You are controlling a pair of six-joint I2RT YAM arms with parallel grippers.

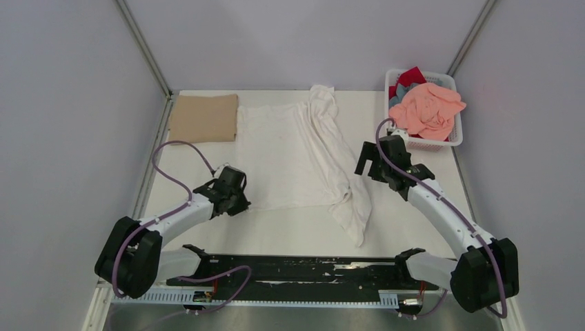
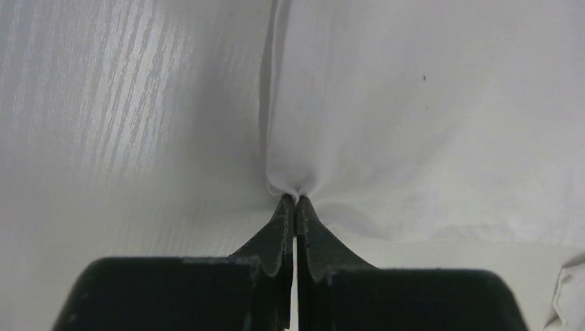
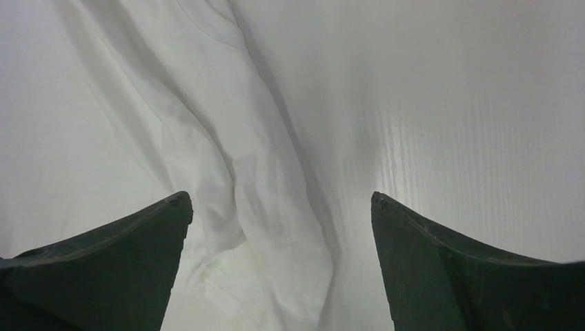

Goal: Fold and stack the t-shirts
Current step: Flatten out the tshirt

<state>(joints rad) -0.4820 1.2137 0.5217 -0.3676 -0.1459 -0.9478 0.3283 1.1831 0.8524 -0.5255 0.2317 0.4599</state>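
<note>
The left gripper [image 1: 238, 200] sits at the 7 o'clock corner of the white t-shirt [image 1: 296, 145], which lies spread in the middle of the counter [image 1: 290, 238]. The shirt's 3 o'clock side is bunched up, and the right gripper [image 1: 365, 165] hangs there. A folded tan t-shirt [image 1: 204, 118] lies at 10 o'clock. From the left wrist, that gripper is pinched tight on the shirt's edge. From the right wrist, that gripper is wide apart above rumpled cloth, holding nothing. It should probably pinch the cloth firmly before both lift.
</note>
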